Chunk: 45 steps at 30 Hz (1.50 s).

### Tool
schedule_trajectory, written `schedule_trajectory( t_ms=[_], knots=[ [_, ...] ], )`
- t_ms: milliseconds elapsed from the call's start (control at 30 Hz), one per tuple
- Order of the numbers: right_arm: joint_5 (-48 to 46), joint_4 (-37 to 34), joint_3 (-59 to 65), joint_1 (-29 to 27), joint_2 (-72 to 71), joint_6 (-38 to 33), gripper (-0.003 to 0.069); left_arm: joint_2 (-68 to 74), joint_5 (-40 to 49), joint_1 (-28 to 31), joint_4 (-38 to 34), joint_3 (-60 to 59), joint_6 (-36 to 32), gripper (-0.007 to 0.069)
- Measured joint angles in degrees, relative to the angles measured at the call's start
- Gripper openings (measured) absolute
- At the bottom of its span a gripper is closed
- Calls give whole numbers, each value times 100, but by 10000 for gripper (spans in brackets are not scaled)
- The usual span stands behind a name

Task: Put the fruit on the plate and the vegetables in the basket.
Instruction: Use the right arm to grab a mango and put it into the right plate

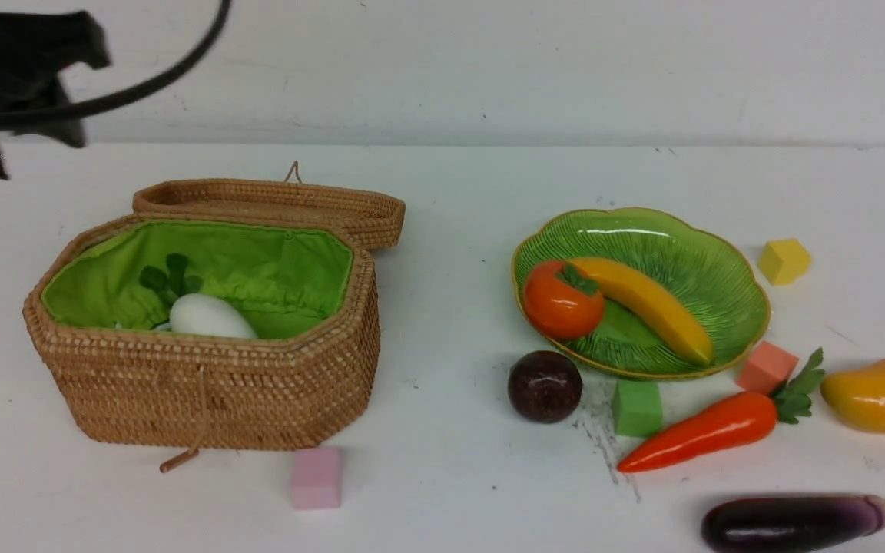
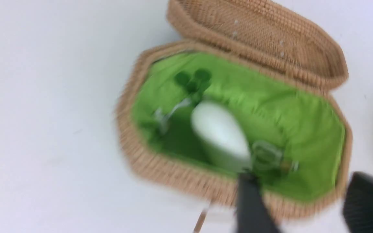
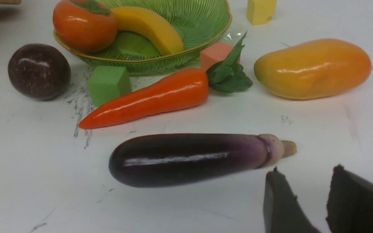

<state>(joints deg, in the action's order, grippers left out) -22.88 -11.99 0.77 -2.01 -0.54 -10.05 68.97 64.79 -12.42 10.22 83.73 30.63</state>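
The eggplant is lying near right, glossy, probably slippery; its thick middle is looking safest to grip. The right gripper is hovering narrowly open beside it, the left gripper open and empty, high at far left

The radish lies in the basket, left of the plate.

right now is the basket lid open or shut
Open. The lid lies swung back behind the basket, and the green lining with the white radish inside shows.
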Motion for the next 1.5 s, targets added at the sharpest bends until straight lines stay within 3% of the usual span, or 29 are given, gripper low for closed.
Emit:
schedule_trajectory(
  t_ms=[33,67,100,233,433,633,1200,1300,1500],
  knots=[
    [0,0,0,0,0,0,242,0,48,0,0,0,0,298],
    [0,0,0,0,0,0,242,-473,390,0,-8,-5,-62,193],
    [0,0,0,0,0,0,242,-721,525,0,-31,-46,-80,135],
    [0,0,0,0,0,0,242,-1559,665,0,-381,-590,-212,-13],
    [0,0,0,0,0,0,242,-2782,384,0,-1314,-2640,-605,-13],
    [0,0,0,0,0,0,242,-3231,88,0,-1777,-3695,-636,-13],
    [0,0,0,0,0,0,242,-3284,-335,0,-1254,-4086,-764,-13],
    [0,0,0,0,0,0,242,-3284,-918,0,-1135,-4106,-764,-13],
    [0,0,0,0,0,0,242,-4116,-3149,19,-774,-4896,-863,-13]
  ],
)
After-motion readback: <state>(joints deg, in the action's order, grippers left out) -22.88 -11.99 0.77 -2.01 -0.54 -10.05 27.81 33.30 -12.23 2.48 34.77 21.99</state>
